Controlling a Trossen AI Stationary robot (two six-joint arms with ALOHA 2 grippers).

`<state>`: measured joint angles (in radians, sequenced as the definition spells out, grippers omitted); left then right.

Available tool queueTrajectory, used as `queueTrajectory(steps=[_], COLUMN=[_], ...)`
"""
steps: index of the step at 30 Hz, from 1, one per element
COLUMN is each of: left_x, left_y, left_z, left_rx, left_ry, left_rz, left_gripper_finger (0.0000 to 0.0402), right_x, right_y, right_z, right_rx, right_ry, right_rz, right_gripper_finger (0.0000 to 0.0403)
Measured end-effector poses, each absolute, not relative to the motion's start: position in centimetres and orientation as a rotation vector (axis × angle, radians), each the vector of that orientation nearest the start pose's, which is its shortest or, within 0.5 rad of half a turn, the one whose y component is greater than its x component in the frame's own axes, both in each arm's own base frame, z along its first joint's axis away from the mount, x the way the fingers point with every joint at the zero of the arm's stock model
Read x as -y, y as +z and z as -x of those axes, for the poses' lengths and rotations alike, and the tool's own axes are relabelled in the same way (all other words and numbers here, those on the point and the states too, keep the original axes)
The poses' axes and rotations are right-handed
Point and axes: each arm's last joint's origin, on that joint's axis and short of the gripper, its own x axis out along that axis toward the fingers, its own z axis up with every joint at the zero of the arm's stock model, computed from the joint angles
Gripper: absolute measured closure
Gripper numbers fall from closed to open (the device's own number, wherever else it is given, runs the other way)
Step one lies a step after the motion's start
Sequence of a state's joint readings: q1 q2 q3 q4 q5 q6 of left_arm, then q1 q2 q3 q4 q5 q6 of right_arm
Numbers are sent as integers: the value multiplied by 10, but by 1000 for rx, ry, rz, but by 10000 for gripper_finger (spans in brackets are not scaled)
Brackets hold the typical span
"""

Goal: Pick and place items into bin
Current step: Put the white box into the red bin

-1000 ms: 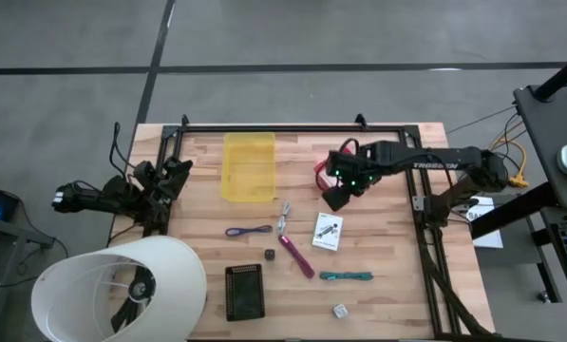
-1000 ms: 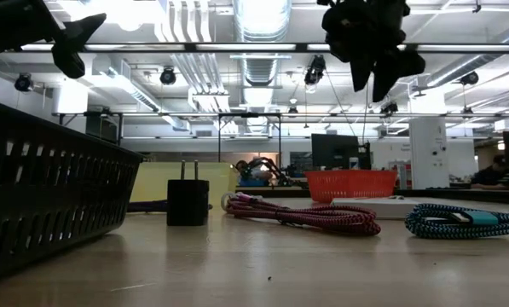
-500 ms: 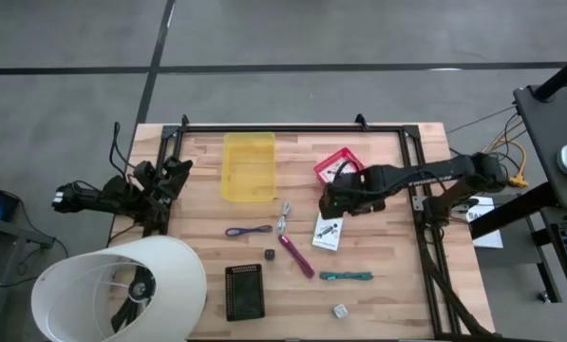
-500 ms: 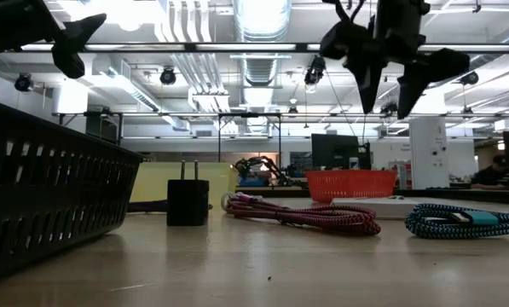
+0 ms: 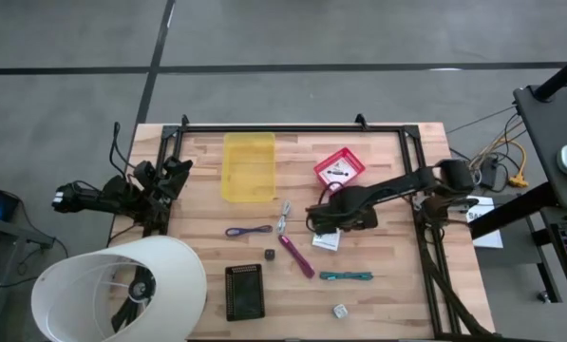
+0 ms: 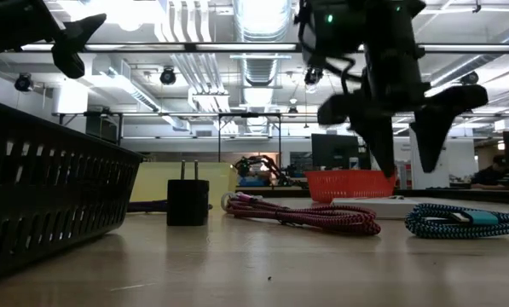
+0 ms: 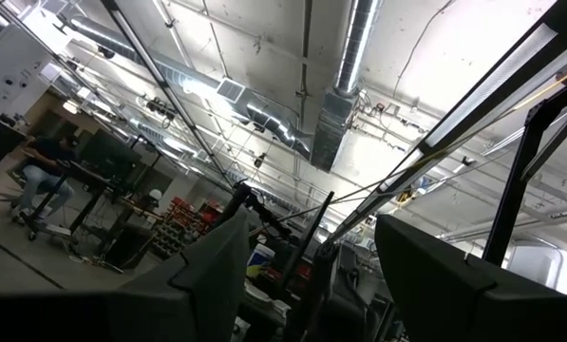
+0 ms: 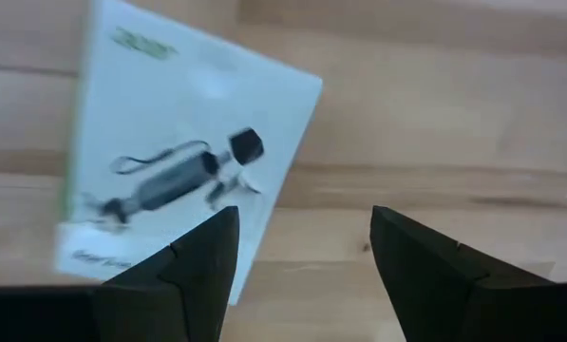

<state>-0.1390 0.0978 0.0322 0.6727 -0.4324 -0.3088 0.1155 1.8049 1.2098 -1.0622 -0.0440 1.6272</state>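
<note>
A white printed packet (image 5: 330, 237) (image 8: 179, 161) lies flat on the wooden table. My right gripper (image 5: 321, 222) (image 8: 302, 275) (image 6: 403, 136) hangs open just above it, fingers pointing down over its edge, touching nothing. A second white packet (image 5: 338, 172) lies in the red bin (image 5: 351, 158). On the table rest a purple cord loop (image 5: 249, 230), a small light-grey cable (image 5: 284, 218), a magenta cable (image 5: 297, 255), a teal cable (image 5: 346, 276), a dark cube (image 5: 270, 255) and a clear cube (image 5: 340, 310). My left gripper (image 5: 174, 176) (image 7: 307, 275) waits open at the table's left edge.
A yellow bin (image 5: 249, 166) sits at the far middle of the table and a black slotted basket (image 5: 245, 290) near the near edge. A large white lampshade-like object (image 5: 122, 285) overlaps the near left corner. A black frame (image 5: 292, 128) borders the table.
My right gripper has moved from beside the red bin toward the table's near edge, coming down over the white packet on the table. The red bin, partly covered by the arm before, now shows fully with a packet in it.
</note>
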Motion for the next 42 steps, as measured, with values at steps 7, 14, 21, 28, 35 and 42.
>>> queueTrajectory(steps=[7, 14, 21, 28, 35, 42], left_x=[-1, -1, -1, -1, -1, -1], left_y=[227, 227, 227, 227, 227, 227], left_z=[-84, -84, -84, -83, -84, -84], left_rx=[627, 629, 629, 629, 629, 629], left_ry=[192, 192, 192, 192, 192, 193], left_rz=[470, 472, 471, 472, 470, 470], left_gripper_finger=[187, 187, 187, 187, 187, 187], right_x=[-41, -41, -40, -40, -40, -40], right_y=[155, 156, 153, 146, 143, 140], right_z=[-312, -315, -315, -313, -312, -312], right_rx=[-1389, -1357, -1305, -1309, -1327, -1331], right_ry=[-1265, -1263, -1303, -1314, -1284, -1258], right_rz=[-1163, -1185, -1195, -1186, -1179, -1185], right_gripper_finger=[179, 179, 179, 179, 196, 269])
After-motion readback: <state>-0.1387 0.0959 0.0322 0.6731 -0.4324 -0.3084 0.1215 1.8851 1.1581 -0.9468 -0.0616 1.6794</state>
